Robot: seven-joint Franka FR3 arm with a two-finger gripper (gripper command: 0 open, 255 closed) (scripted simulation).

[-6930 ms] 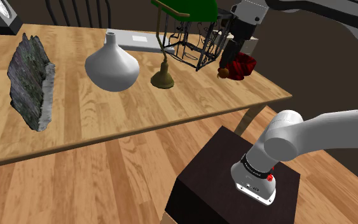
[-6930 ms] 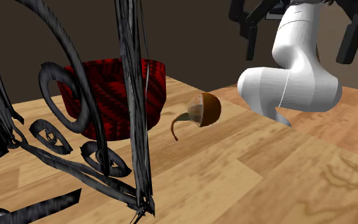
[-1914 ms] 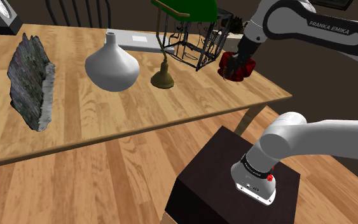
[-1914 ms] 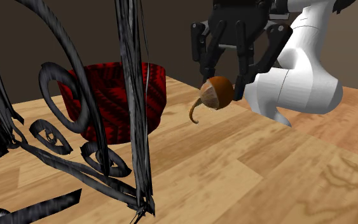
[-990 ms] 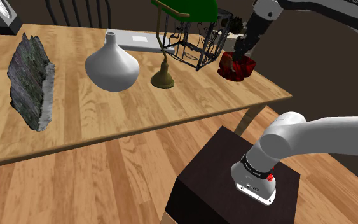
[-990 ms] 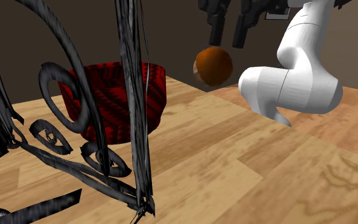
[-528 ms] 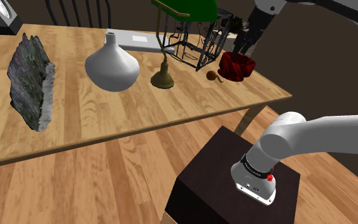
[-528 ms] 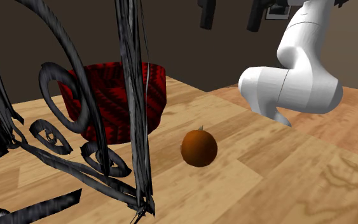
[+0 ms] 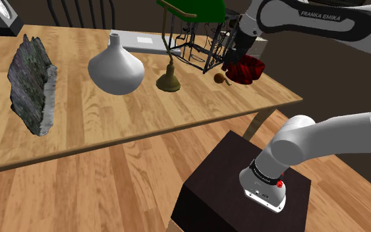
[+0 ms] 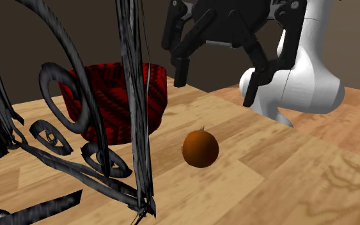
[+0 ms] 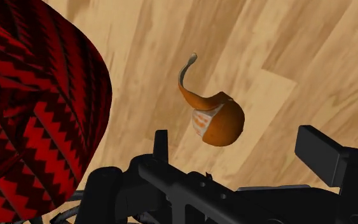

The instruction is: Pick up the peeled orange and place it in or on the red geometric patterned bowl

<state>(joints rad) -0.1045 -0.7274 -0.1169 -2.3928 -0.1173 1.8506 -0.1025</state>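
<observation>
Gripper (image 10: 214, 89) is wide open, nothing in it. In the 2nd ext. view I see both black fingers (image 10: 179, 71) spread well apart, hanging above the table (image 10: 281, 179) w/ tips clear of everything.

The orange (image 10: 201, 148) lies on the tabletop, not in the bowl. It sits below the gripper, roughly under the gap btwn the fingers, and neither finger touches it. In the 2nd ext. view it is to the right of the red bowl (image 10: 108, 99) and nearer the camera, near it but apart, w/ bare wood between. In the shoulder view the orange (image 9: 221, 78) is a small brown-orange blob just at the left of the bowl (image 9: 246, 70), close to the table's far right corner, and the gripper (image 9: 233, 54) hangs over that spot.

Wrist view: orange (image 11: 220, 121) is ahead of the open gripper (image 11: 238, 151), a strip of peel curling off it and a pale patch of flesh showing where the skin is off. The bowl (image 11: 34, 114), red w/ black zigzags, is off to one side of it.

Other stuff on the table in the shoulder view: a black wire frame (image 9: 200, 47) to the left of the bowl and a bit behind it, a green lampshade (image 9: 194, 8), a small brass piece (image 9: 169, 79), a white vase (image 9: 115, 66) and a rough grey rock (image 9: 32, 82). The arm's base is on the dark box (image 9: 227, 181).
</observation>
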